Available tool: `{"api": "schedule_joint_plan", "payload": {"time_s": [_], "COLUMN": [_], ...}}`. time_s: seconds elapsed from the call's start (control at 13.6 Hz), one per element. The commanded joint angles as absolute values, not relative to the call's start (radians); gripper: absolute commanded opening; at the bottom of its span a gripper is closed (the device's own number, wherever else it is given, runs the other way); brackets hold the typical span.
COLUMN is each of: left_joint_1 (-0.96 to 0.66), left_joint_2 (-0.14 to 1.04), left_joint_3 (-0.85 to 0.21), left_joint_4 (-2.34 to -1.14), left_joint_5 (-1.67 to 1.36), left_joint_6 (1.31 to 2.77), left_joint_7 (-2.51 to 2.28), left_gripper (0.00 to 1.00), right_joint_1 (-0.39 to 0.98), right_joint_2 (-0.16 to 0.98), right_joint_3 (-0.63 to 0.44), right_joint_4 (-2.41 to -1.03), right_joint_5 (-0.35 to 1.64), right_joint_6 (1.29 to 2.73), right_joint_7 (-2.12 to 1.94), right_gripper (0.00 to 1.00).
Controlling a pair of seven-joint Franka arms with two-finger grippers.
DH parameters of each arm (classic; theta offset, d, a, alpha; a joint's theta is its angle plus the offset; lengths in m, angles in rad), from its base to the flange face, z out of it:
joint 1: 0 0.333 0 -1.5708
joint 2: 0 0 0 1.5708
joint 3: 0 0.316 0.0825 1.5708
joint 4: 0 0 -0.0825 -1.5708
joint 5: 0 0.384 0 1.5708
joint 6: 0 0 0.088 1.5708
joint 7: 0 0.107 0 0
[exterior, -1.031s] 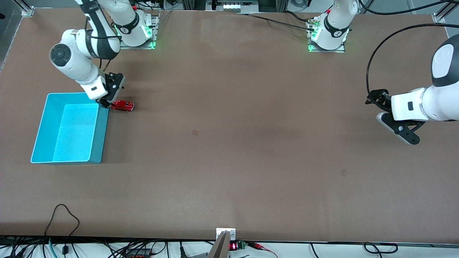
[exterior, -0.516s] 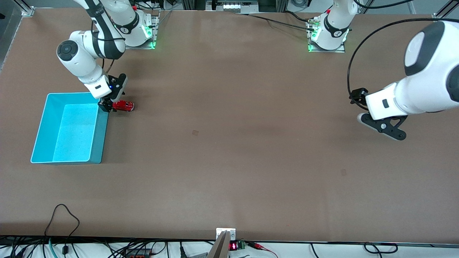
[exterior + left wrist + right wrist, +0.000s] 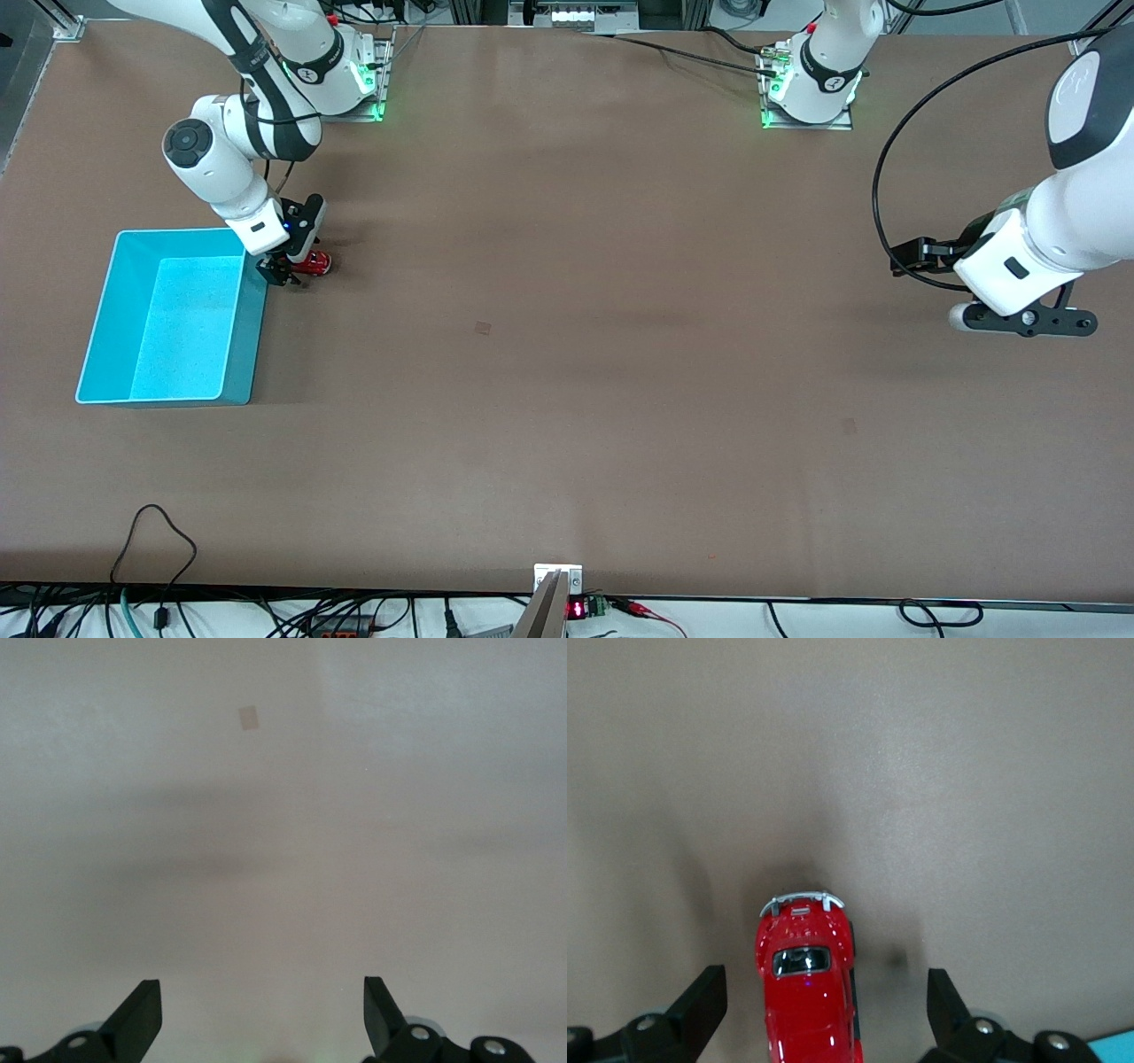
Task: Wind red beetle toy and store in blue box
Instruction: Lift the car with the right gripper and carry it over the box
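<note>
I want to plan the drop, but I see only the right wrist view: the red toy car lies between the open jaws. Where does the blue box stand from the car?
Observer: The blue box stands on the table beside the red beetle toy, toward the right arm's end. The toy lies by the box's corner farthest from the front camera, with the right gripper low over it.
Operator: Is something already in the box?
Observer: The front view shows only its speckled floor.
Operator: And the left arm?
Observer: It is moving. The left gripper hangs over the left arm's end of the table, jaws open, nothing between them.
</note>
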State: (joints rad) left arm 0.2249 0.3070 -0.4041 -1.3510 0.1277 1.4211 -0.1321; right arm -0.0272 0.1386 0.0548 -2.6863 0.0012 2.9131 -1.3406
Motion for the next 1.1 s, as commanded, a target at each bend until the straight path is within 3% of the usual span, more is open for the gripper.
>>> {"api": "schedule_joint_plan", "payload": {"time_s": [0.0,0.07,0.29,0.44,0.52,0.74,1.03], "left_joint_1": [0.244,0.259,0.238,0.062,0.02,0.0,-0.002], "left_joint_2": [0.302,0.299,0.201,0.067,0.033,0.021,0.009], "left_joint_3": [-0.39,-0.39,-0.338,-0.121,-0.068,-0.044,-0.048], "left_joint_4": [-1.332,-1.331,-1.411,-1.575,-1.621,-1.637,-1.654], "left_joint_5": [0.095,0.081,0.005,-0.089,-0.092,-0.077,-0.021], "left_joint_6": [1.405,1.405,1.434,1.52,1.561,1.608,1.606], "left_joint_7": [-0.137,-0.137,-0.138,-0.135,-0.114,-0.014,-0.009], "left_gripper": [1.0,1.0,1.0,1.0,1.0,1.0,1.0], "right_joint_1": [-0.054,-0.054,-0.054,-0.054,-0.054,-0.049,-0.046], "right_joint_2": [0.137,0.137,0.143,0.141,0.135,0.114,0.094], "right_joint_3": [0.071,0.071,0.071,0.071,0.071,0.075,0.121], "right_joint_4": [-2.684,-2.684,-2.681,-2.678,-2.665,-2.603,-2.363], "right_joint_5": [-0.011,-0.011,-0.011,-0.011,-0.009,-0.002,0.012], "right_joint_6": [2.916,2.916,2.915,2.913,2.912,2.863,2.582], "right_joint_7": [-1.355,-1.353,-1.35,-1.335,-1.325,-1.209,-1.045], "right_gripper": [0.58,0.43,0.27,0.1,0.05,0.02,0.02]}}
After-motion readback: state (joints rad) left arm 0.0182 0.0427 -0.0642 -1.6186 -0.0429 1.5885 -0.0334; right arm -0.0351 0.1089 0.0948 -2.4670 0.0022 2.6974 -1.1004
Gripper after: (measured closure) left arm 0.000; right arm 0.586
